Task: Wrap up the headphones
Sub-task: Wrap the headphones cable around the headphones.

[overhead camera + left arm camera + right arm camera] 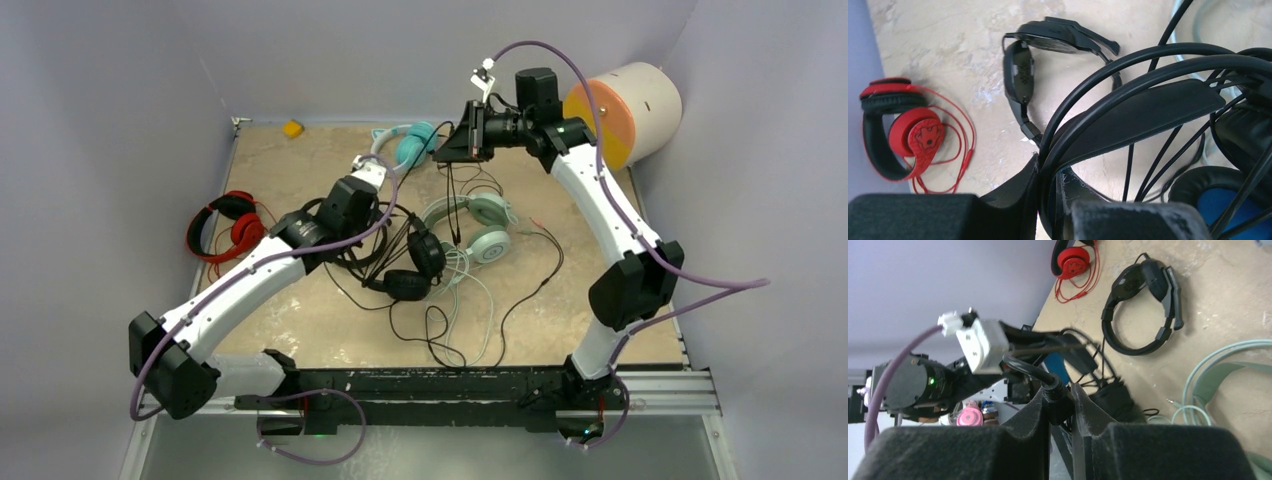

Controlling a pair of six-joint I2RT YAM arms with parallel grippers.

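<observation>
1. The left pincer (1048, 202) is clamping tight on the thin wire headband of the black headphones (1148, 110), which are sitting in the middle of the surface (300, 320). Their blue-lined ear cup is showing just right of the jaws.
2. The right pincer (1060, 407) is gripping a black cable (1028, 367) and holding it raised over the far side of the surface. Strands are hanging from it toward the tangle below.
3. Loose cords are looping from the black headphones toward the near edge.
4. The mint-green headphones (478, 228) are lying just right of the black pair, with their cables overlapping.
5. The red headphones (225, 228) are resting at the left edge, their red cord curling around them, well apart from the pile.
6. The small all-black headset (1048, 55) is lying between the red pair and the left pincer.
7. The teal cat-eared headphones (410, 143) are sitting at the far edge, near the right pincer.
8. A cream drum (630, 110) with an orange face is lying on its side at the far right corner.
</observation>
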